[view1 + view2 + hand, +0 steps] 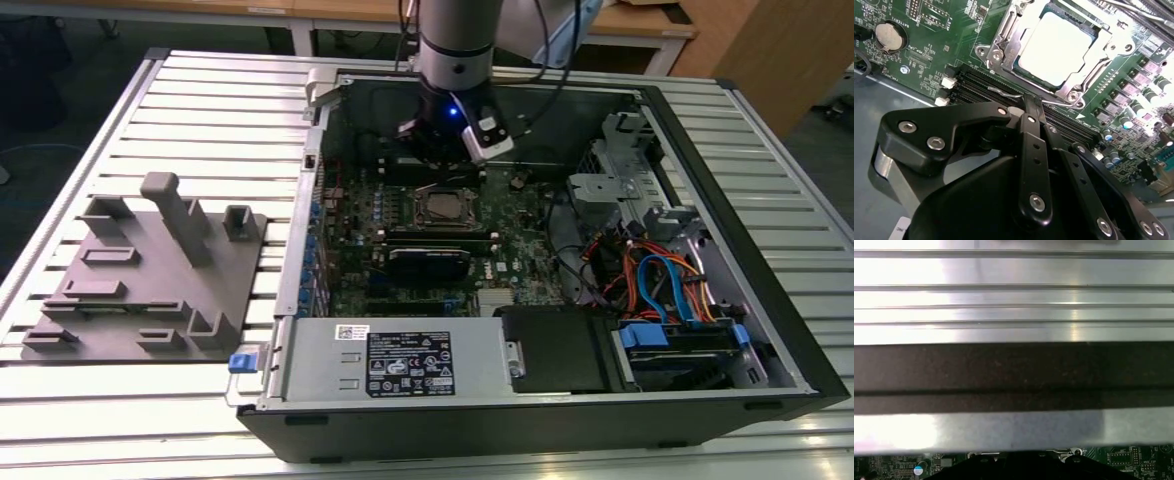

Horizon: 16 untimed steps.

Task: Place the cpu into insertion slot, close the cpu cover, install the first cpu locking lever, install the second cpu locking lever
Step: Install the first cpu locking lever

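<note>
Chip first: you see it lying flat in the socket on the green board, its pale metal top facing up at you. It is square, so it has no long side to speak of; in the second wrist view its edges run on a slant across the picture. The thin metal frame lies down over its border, with the chip's top showing through the square cut-out, and screws sit at the frame's corners. A thin wire lever runs along the socket's near edge, just beside the long black memory slots. In the exterior view you find the same socket near the middle of the board inside the open computer case, with a black module and the grey power supply box further toward the camera. The arm comes straight down into the far part of the case, wrist pointing down, and the gripper hangs above the board just behind the socket. In the second wrist view the black fingers are drawn together with no gap between them, their tips right at the lever and just short of the socket's edge; you cannot tell whether they touch the wire. On the exterior view's left, a grey fixture tray sits on the ribbed metal table, well apart from the case.
</note>
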Tool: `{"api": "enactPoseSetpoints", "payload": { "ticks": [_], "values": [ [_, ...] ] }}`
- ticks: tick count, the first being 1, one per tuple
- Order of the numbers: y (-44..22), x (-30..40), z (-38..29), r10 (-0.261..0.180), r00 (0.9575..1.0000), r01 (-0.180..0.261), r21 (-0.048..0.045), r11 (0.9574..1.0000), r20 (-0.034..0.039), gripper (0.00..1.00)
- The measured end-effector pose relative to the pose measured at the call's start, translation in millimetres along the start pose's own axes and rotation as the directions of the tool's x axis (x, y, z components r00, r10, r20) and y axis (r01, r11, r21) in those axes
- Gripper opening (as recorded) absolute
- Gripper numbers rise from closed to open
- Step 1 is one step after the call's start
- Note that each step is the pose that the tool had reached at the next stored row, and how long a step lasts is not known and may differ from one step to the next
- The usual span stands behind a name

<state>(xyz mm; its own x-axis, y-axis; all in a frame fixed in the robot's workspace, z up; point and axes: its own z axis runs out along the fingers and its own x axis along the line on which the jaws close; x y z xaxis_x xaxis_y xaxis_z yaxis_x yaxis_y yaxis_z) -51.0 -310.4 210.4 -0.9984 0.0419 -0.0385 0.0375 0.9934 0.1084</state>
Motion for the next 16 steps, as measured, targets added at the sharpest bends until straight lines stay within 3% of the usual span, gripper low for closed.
{"api": "enactPoseSetpoints", "payload": {
  "ticks": [16],
  "values": [
    [0.8, -15.2, 1.4, 0.015, 0.9999, -0.015, 0.0008, 0.9999, 0.0017, 0.10]
  ]
}}
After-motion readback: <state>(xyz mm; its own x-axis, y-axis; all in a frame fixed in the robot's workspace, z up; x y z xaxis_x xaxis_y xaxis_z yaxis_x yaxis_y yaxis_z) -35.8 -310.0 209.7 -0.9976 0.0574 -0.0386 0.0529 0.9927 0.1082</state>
